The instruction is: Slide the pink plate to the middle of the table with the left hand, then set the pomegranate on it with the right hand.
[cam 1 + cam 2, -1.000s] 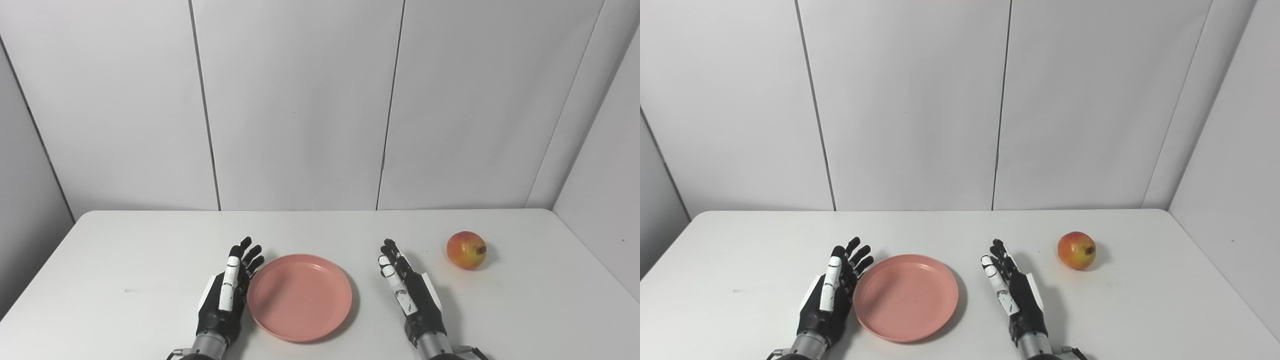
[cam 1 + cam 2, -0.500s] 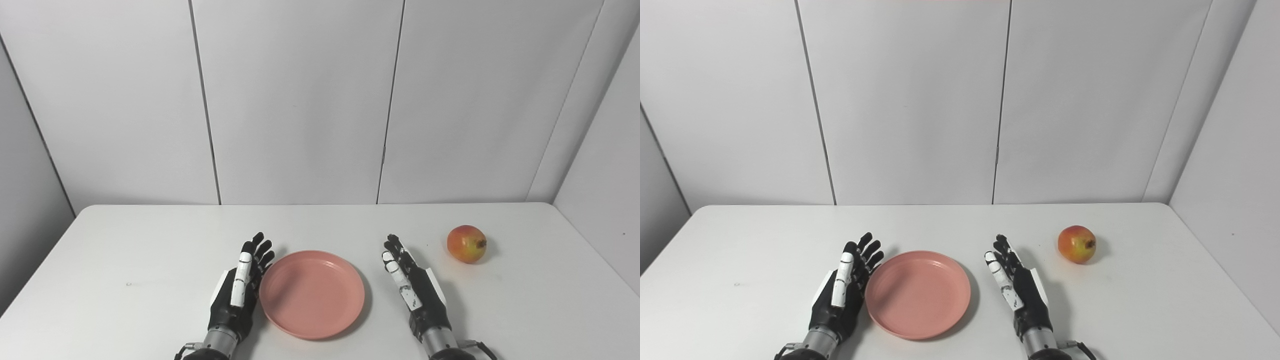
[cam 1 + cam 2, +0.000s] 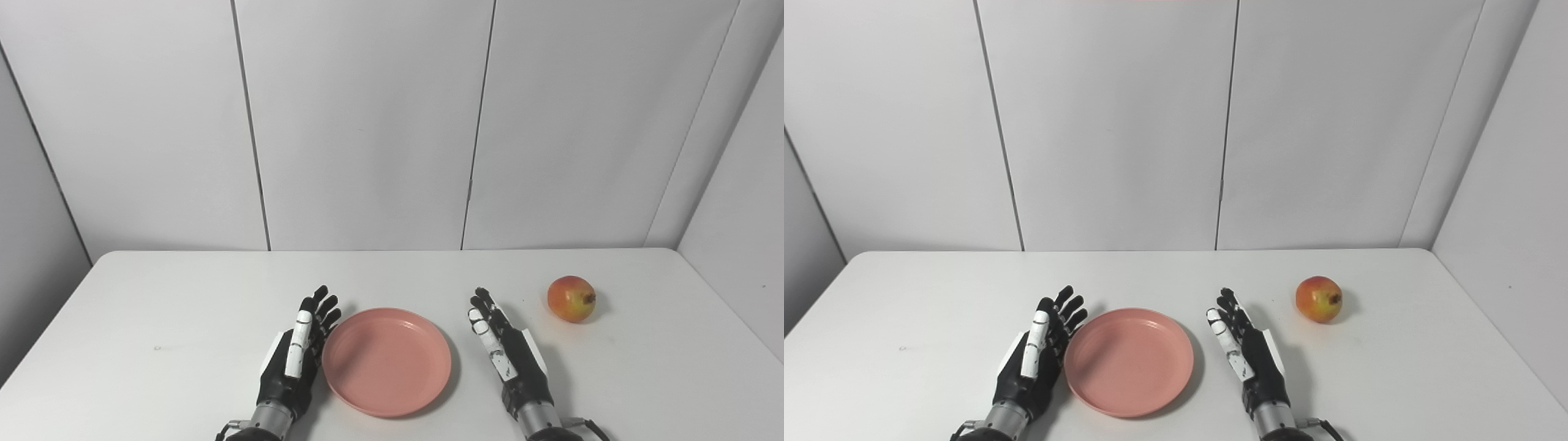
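In the left eye view, the left hand (image 3: 296, 361) lies edge-on upon the white table (image 3: 153, 318), a black jointed shell with a white plate down one finger, its fingers straight and a little fanned, holding nothing. Just to that hand's inner side sits the pink plate (image 3: 387, 361), a round, shallow, matte dish with a low raised rim; the hand's fingers lie against its near-left rim or a hair from it, and contact cannot be told. On the plate's far side the right hand (image 3: 509, 358) lies on its edge too, of the same black and white make, fingers straight and spread, empty, set apart from the plate by a strip of bare table. Beyond that hand's fingertips and out to its outer side rests the pomegranate (image 3: 571, 298), a smooth, roundish fruit, red shading to yellow-orange, with a small dark crown pointing right. It stands well apart from the plate.

In the right eye view the left hand (image 3: 1035, 364) again lies right by the plate (image 3: 1129, 361), palm turned toward it. The right hand (image 3: 1251, 358) mirrors it, palm inward, with a metal wrist at the bottom edge. The pomegranate (image 3: 1319, 299) sits ahead and outward of it, casting a soft shadow. Plain pale wall panels (image 3: 1108, 122) with thin dark seams rise behind the table.
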### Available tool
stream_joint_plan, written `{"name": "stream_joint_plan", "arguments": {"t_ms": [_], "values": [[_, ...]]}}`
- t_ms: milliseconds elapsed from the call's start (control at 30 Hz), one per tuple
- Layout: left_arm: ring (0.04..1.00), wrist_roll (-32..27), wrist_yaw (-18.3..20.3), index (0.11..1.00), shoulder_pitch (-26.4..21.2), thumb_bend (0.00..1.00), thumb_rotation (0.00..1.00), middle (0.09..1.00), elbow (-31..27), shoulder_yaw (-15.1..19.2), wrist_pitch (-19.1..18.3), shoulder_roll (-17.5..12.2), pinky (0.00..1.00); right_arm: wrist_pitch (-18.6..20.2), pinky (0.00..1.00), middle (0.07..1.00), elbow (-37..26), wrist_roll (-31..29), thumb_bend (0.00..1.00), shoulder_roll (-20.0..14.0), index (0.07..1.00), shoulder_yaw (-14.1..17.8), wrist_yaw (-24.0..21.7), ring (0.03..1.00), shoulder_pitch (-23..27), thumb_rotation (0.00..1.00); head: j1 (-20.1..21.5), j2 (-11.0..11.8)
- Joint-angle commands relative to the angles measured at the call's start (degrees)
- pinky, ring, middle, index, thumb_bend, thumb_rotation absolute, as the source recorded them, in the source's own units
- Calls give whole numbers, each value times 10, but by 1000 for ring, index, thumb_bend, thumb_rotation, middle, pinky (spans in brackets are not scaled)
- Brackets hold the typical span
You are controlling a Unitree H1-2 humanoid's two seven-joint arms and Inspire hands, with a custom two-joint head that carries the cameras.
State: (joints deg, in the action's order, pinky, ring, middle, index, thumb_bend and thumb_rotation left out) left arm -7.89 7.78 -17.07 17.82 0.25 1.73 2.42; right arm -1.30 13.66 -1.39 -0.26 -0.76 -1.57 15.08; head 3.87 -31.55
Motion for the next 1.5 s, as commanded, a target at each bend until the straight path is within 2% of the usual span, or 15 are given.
{"name": "stream_joint_plan", "arguments": {"t_ms": [0, 333, 500, 667, 867, 967, 1067, 1200, 1333, 1467], "values": [[955, 19, -14, 958, -18, 552, 1000, 957, 18, 2, 29, -11, 943, 7, 959, 943, -15, -8, 531, -1, 940, 3, -5, 935, 14, 799, 1, -1], [959, 47, -25, 979, -36, 549, 1000, 970, 66, -1, 68, -29, 939, 5, 964, 944, -15, -19, 531, -2, 941, 8, -4, 932, 21, 783, 1, 1], [958, 49, -25, 979, -36, 545, 1000, 972, 73, 2, 70, -32, 939, -21, 948, 957, -4, -17, 506, -6, 957, 13, -2, 934, 33, 778, 4, 3], [954, 37, -15, 973, -33, 539, 1000, 966, 73, 4, 72, -35, 930, -42, 925, 937, -5, 0, 543, -13, 950, 26, 20, 931, 48, 780, 10, 4], [956, 24, -2, 977, -34, 538, 1000, 966, 75, 6, 67, -34, 930, -63, 932, 928, -23, 4, 527, -22, 937, 43, 34, 913, 63, 693, 13, 4], [954, 16, 1, 975, -33, 532, 1000, 962, 73, 9, 60, -31, 930, -77, 883, 903, -31, 50, 525, -32, 904, 47, 69, 880, 73, 623, 14, 5], [944, 8, 2, 958, -32, 525, 1000, 948, 73, 11, 59, -29, 922, -74, 848, 887, -43, 93, 575, -43, 894, 50, 97, 877, 81, 553, 17, 5], [924, 10, -2, 936, -31, 525, 1000, 928, 74, 9, 61, -29, 899, -68, 803, 877, -62, 106, 619, -51, 896, 56, 109, 858, 85, 404, 19, 8], [918, 5, 1, 926, -30, 526, 1000, 921, 78, 10, 64, -28, 896, -77, 771, 871, -62, 120, 663, -67, 884, 56, 118, 845, 88, 354, 24, 9], [918, 2, 4, 927, -29, 532, 1000, 921, 76, 11, 59, -28, 894, -88, 748, 858, -56, 158, 704, -82, 877, 55, 143, 825, 90, 325, 28, 11]]}}
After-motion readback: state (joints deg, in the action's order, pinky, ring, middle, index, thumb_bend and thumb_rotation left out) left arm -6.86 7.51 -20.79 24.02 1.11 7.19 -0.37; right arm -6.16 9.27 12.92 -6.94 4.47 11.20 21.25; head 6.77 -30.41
